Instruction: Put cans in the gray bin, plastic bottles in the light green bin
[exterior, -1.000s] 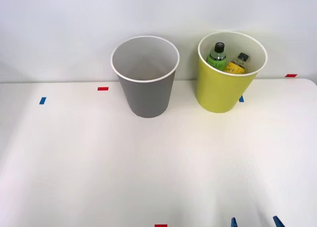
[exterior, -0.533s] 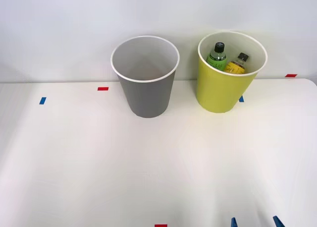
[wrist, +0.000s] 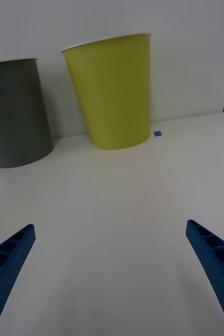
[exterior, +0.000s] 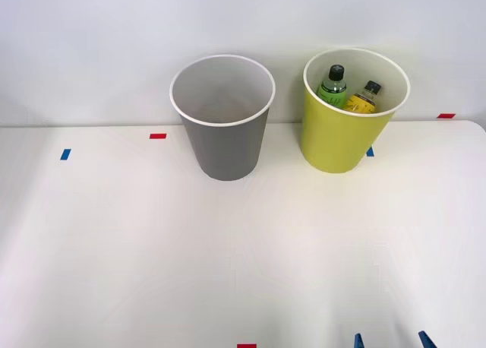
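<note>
Front view gives me the white table (exterior: 152, 249) with both bins standing upright along its far edge, close to the wall. The gray bin (exterior: 225, 147) sits left of the light green bin (exterior: 334, 139), the two near each other but not touching, and I see only white inside the gray one. Inside the light green bin I can see the plastic bottles: the green-labelled bottle (exterior: 332, 86) and the yellow-labelled bottle (exterior: 364, 97), both with black caps, leaning side by side against the far wall of the bin. Small red and blue tape marks dot the table, one blue tape mark (exterior: 65, 154) off to the left. My right claw (exterior: 391, 340) shows just its blue tips at the near edge, well apart from the bins. From the wrist camera, its fingers (wrist: 9, 262) are spread wide with nothing between them, hovering low over bare table and facing the two bins.
</note>
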Robot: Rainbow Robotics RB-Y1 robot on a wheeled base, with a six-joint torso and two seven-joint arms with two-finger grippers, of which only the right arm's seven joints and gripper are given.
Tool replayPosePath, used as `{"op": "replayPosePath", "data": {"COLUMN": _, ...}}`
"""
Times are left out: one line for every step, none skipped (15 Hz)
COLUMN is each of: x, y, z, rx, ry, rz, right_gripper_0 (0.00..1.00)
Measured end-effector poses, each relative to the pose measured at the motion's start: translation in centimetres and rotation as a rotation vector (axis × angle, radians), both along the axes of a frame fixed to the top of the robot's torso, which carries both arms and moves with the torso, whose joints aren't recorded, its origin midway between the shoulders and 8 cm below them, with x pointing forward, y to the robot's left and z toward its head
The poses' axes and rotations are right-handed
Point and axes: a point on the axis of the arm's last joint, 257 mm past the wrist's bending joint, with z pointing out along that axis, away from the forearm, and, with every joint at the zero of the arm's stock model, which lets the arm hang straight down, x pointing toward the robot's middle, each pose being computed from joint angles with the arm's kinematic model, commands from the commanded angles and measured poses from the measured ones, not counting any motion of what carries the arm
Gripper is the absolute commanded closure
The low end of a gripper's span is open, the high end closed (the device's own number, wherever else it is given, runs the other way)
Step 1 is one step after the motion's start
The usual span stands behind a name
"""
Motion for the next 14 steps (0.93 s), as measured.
{"op": "replayPosePath", "data": {"x": 0.00, "y": 0.00, "z": 0.00, "rx": 0.000, "ry": 0.000, "rz": 0.000, "right_gripper_0": 0.00}}
{"op": "replayPosePath", "data": {"x": 0.00, "y": 0.00, "z": 0.00, "rx": 0.000, "ry": 0.000, "rz": 0.000, "right_gripper_0": 0.00}}
{"op": "replayPosePath", "data": {"x": 0.00, "y": 0.00, "z": 0.00, "rx": 0.000, "ry": 0.000, "rz": 0.000, "right_gripper_0": 0.00}}
{"op": "replayPosePath", "data": {"x": 0.00, "y": 0.00, "z": 0.00, "rx": 0.000, "ry": 0.000, "rz": 0.000, "right_gripper_0": 0.00}}
{"op": "replayPosePath", "data": {"x": 0.00, "y": 0.00, "z": 0.00, "rx": 0.000, "ry": 0.000, "rz": 0.000, "right_gripper_0": 0.00}}
{"op": "replayPosePath", "data": {"x": 0.00, "y": 0.00, "z": 0.00, "rx": 0.000, "ry": 0.000, "rz": 0.000, "right_gripper_0": 0.00}}
{"op": "replayPosePath", "data": {"x": 0.00, "y": 0.00, "z": 0.00, "rx": 0.000, "ry": 0.000, "rz": 0.000, "right_gripper_0": 0.00}}
{"op": "replayPosePath", "data": {"x": 0.00, "y": 0.00, "z": 0.00, "rx": 0.000, "ry": 0.000, "rz": 0.000, "right_gripper_0": 0.00}}
{"op": "replayPosePath", "data": {"x": 0.00, "y": 0.00, "z": 0.00, "rx": 0.000, "ry": 0.000, "rz": 0.000, "right_gripper_0": 0.00}}
{"op": "replayPosePath", "data": {"x": 0.00, "y": 0.00, "z": 0.00, "rx": 0.000, "ry": 0.000, "rz": 0.000, "right_gripper_0": 0.00}}
{"op": "replayPosePath", "data": {"x": 0.00, "y": 0.00, "z": 0.00, "rx": 0.000, "ry": 0.000, "rz": 0.000, "right_gripper_0": 0.00}}
{"op": "replayPosePath", "data": {"x": 0.00, "y": 0.00, "z": 0.00, "rx": 0.000, "ry": 0.000, "rz": 0.000, "right_gripper_0": 0.00}}
{"op": "replayPosePath", "data": {"x": 0.00, "y": 0.00, "z": 0.00, "rx": 0.000, "ry": 0.000, "rz": 0.000, "right_gripper_0": 0.00}}
{"op": "replayPosePath", "data": {"x": 0.00, "y": 0.00, "z": 0.00, "rx": 0.000, "ry": 0.000, "rz": 0.000, "right_gripper_0": 0.00}}
